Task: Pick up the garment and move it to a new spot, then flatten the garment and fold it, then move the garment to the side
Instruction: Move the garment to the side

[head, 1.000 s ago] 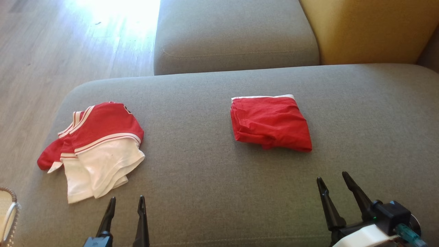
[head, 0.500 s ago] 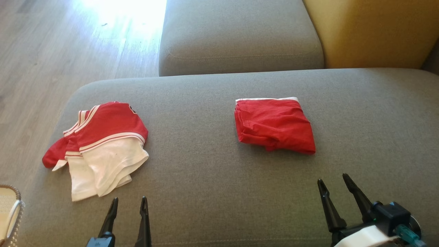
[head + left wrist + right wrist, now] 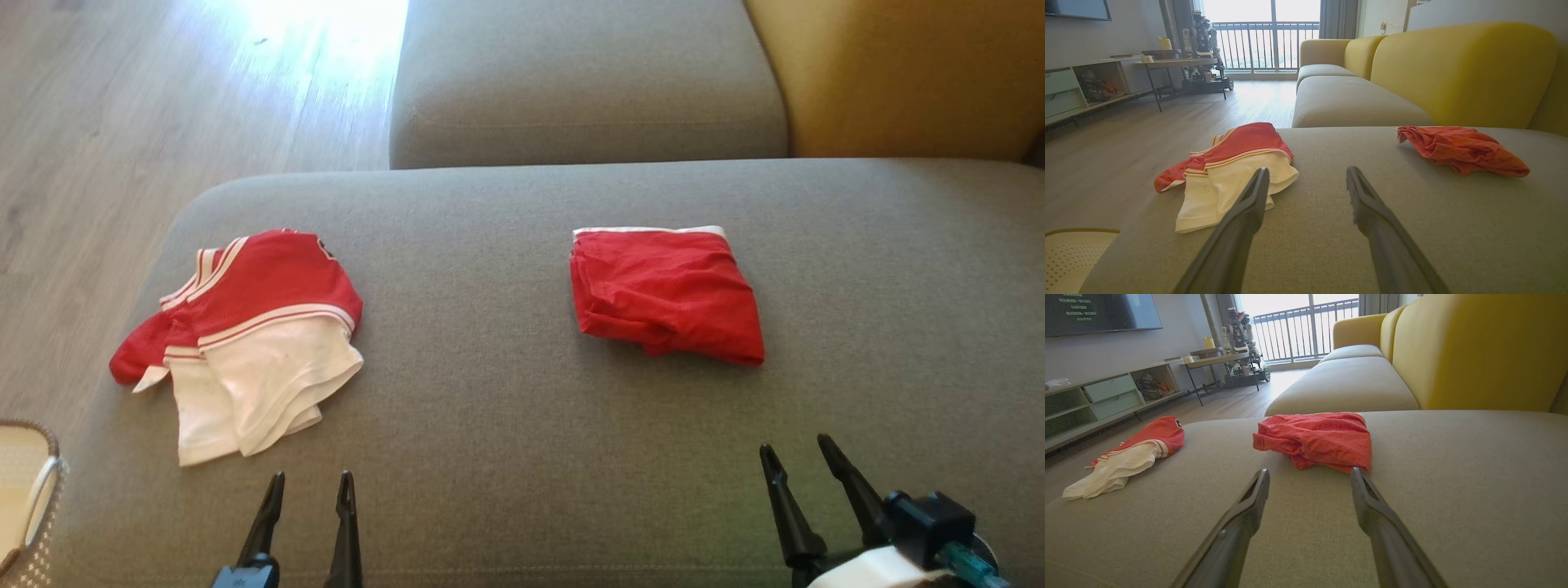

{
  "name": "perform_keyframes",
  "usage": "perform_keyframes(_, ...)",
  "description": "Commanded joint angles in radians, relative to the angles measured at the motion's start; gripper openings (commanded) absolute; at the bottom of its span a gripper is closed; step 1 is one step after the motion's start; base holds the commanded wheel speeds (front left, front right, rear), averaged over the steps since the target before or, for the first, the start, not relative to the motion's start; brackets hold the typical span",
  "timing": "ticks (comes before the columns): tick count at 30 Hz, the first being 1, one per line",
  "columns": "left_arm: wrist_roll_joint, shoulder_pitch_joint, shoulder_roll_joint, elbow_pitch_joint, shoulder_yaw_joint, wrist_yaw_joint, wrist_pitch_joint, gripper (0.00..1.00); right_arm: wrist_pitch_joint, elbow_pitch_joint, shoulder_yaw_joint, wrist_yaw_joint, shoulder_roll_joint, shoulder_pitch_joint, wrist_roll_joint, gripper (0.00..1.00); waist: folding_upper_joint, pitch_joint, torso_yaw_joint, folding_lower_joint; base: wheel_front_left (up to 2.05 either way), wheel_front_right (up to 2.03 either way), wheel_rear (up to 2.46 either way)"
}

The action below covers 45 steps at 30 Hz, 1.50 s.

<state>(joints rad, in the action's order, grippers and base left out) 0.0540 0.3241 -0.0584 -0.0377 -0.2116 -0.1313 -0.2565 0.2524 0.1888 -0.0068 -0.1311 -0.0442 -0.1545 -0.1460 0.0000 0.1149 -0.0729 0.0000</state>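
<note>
From the head camera I look down on a grey, coarse-woven sofa seat with a smooth yellow backrest behind it. A red garment lies right of centre, folded into a rumpled rectangle with a thin white band along its far edge. A red-and-white garment lies in a loose heap near the seat's left end, with striped trim where the colours meet. The two are well apart. My left gripper and right gripper sit at the near edge, both spread wide, empty, and clear of the cloth. A cream basket shows at lower left. The wrist cameras add the room beyond: wood floor, a railing at a bright window, and a TV above low shelves.
</note>
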Motion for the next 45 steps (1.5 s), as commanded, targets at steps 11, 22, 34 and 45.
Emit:
perform_keyframes(11, -0.032, -0.068, 0.008, -0.027, 0.005, 0.011, -0.005, 1.0, 0.009, 0.219, -0.048, 0.0, -0.006, 0.231, -0.152, 1.0, 0.0, -0.04, -0.071, 0.0, 0.0, 0.0, 0.0)
perform_keyframes(22, -0.049, -0.12, 0.005, -0.028, -0.047, 0.033, -0.005, 1.0, -0.119, 0.557, -0.181, 0.0, -0.082, 0.592, -0.335, 1.0, 0.0, -0.144, -0.166, 0.0, 0.0, 0.0, 0.0)
perform_keyframes(34, -0.031, -0.224, 0.007, -0.025, -0.092, 0.026, -0.005, 1.0, -0.314, 0.785, -0.188, 0.0, -0.209, 0.851, -0.364, 1.0, 0.0, -0.297, -0.2, 0.0, 0.0, 0.0, 0.0)
perform_keyframes(45, -0.021, -0.285, 0.008, -0.017, -0.122, 0.023, -0.005, 1.0, -0.401, 0.851, -0.146, 0.0, -0.212, 0.95, -0.385, 0.0, 0.0, -0.363, -0.177, 0.0, 0.0, 0.0, 0.0)
